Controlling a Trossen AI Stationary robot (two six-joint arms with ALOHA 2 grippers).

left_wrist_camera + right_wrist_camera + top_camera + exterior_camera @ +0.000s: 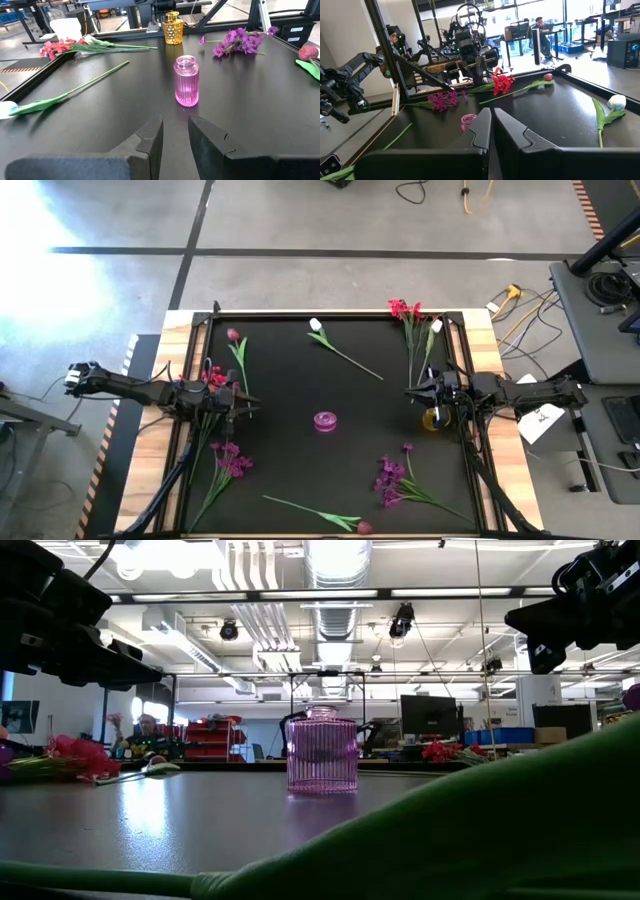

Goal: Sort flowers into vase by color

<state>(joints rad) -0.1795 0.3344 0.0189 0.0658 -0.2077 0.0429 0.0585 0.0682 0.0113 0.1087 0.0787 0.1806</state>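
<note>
The left gripper hangs at the mat's left edge, fingers slightly parted and empty, with red flowers just beside it, stems running along the mat edge. The pink vase stands mid-mat; the right gripper, pressed shut and empty, waits by the gold vase

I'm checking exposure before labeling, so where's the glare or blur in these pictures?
High view: blown-out white glare on the floor at upper left. Low view: a blurred green stem fills the foreground, and ceiling lights reflect off the table. Left wrist view: pink vase sharp.
</note>
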